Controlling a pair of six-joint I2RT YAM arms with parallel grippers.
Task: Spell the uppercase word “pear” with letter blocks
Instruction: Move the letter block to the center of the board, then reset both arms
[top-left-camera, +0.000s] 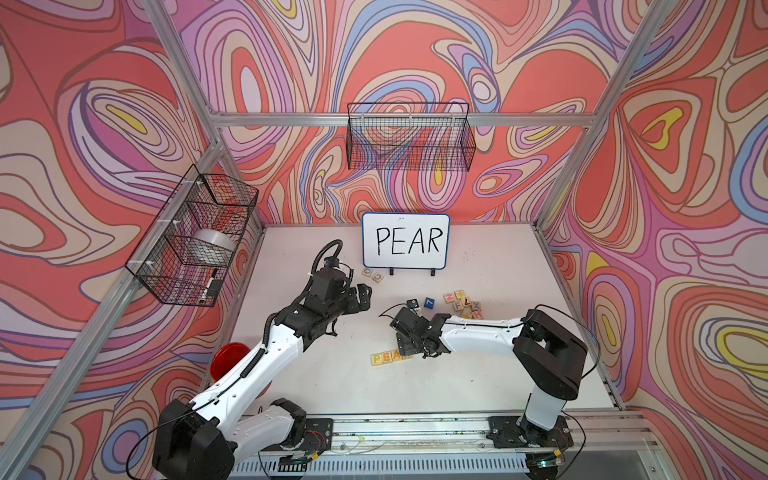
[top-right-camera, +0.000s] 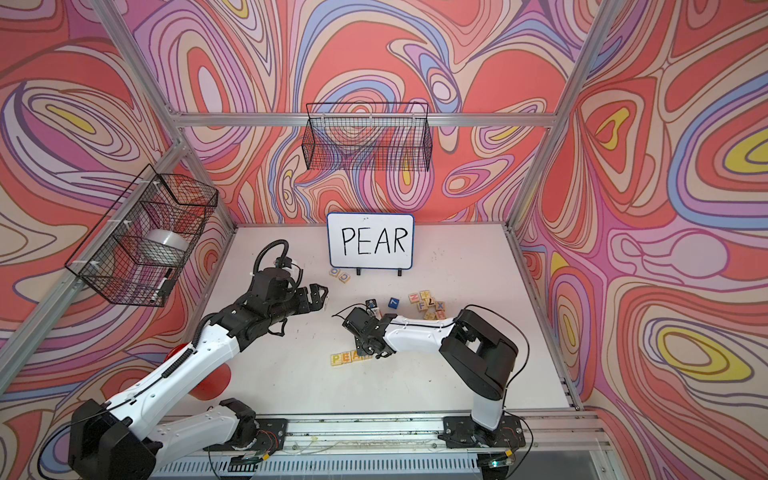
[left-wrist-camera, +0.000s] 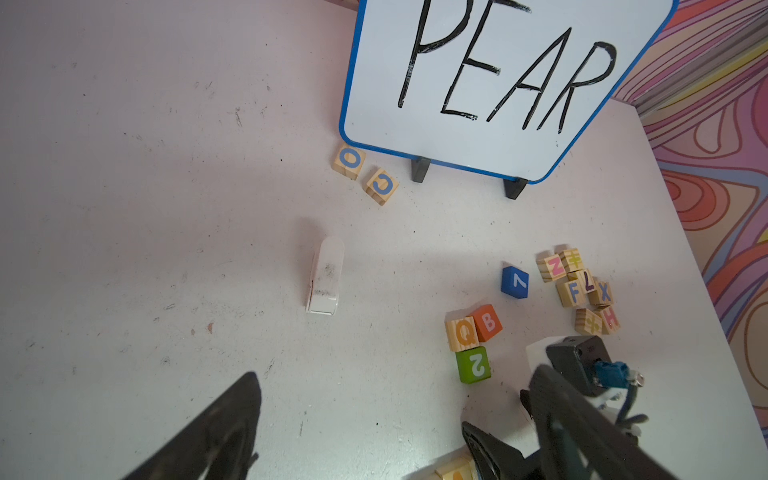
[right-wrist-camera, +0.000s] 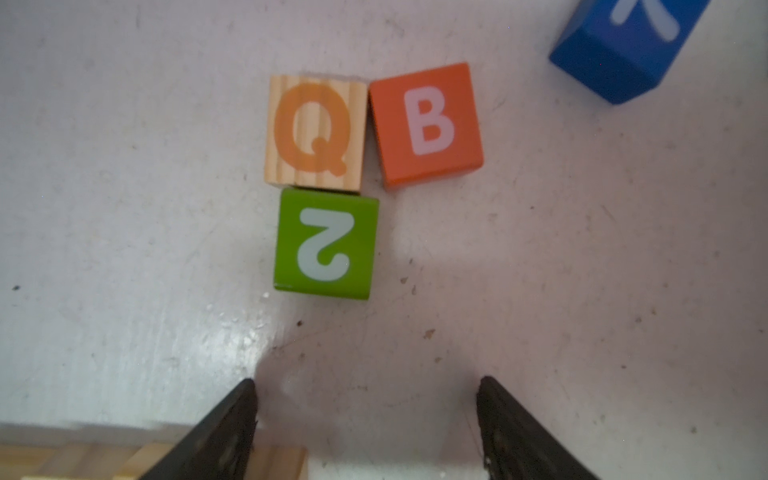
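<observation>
The right gripper (right-wrist-camera: 365, 415) has its two dark fingers spread well apart over bare table (right-wrist-camera: 124, 208), with nothing between them; in its wrist view the tips frame empty surface, and a strip of pale wood shows at the edge beside one finger. Just past the tips stand a green 2 cube (right-wrist-camera: 326, 245), a pale-wood Q block (right-wrist-camera: 316, 131) touching it, and an orange-red B cube (right-wrist-camera: 426, 124) close beside the Q, with a blue 7 cube (right-wrist-camera: 623, 50) further off. In both top views this gripper sits low over the end of the row of letter blocks (top-left-camera: 386, 358), which lies near the front middle of the table and reads P, E, A; the place where a fourth block would follow is hidden under the gripper body, so whether an R stands there cannot be told. The left gripper (top-left-camera: 361, 297) hangs above the table towards the back left, its fingers also wide apart and holding nothing. Below it lies a small white eraser-like piece (left-wrist-camera: 326, 276). Two pale blocks, an O block (left-wrist-camera: 350, 160) and a C block (left-wrist-camera: 381, 185), rest close together by the foot of the whiteboard (top-left-camera: 406, 241) handwritten PEAR. A loose cluster of wooden blocks (top-left-camera: 463, 305) lies to the right of the blue 7, behind the right arm.
</observation>
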